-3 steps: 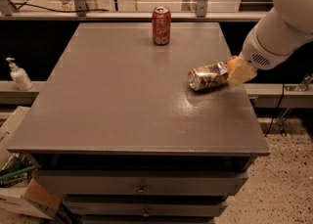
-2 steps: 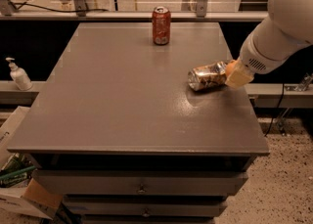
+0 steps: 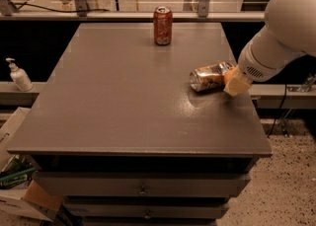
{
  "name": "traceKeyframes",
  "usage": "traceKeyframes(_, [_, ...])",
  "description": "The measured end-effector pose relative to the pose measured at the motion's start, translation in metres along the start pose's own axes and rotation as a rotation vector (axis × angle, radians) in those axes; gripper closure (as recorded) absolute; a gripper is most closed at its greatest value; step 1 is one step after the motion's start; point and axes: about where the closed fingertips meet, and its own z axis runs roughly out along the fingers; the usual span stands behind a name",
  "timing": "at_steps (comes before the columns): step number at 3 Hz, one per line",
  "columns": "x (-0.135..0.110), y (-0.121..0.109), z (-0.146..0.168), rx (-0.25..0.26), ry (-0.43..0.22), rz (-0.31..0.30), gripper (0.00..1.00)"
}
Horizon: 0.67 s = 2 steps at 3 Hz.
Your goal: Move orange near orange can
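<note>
The orange can [image 3: 210, 76], crushed and silvery with orange-brown print, lies on its side at the right of the grey table [image 3: 123, 101]. My gripper [image 3: 234, 84] hangs from the white arm [image 3: 281, 32] and sits low over the table, right against the can's right end. A small orange patch [image 3: 228, 74] shows at the gripper's upper left edge beside the can. The rest of the orange is hidden by the gripper.
An undented red-orange soda can [image 3: 162, 25] stands upright at the back middle of the table. The table's right edge is close under the gripper. A pump bottle [image 3: 19, 75] stands on a ledge to the left. Boxes [image 3: 19, 190] lie on the floor at lower left.
The gripper has moved slightly down and toward the table's front, staying against the crushed can's right end. Both cans have stayed in place.
</note>
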Motion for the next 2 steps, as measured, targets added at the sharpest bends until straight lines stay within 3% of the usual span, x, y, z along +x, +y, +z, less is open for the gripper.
traceKeyframes(1, [0.0003,0.0039,0.0038,-0.012,-0.001,0.005,1.00])
traceKeyframes(2, [0.0003,0.0087,0.0087,-0.034,-0.002,0.016,0.81])
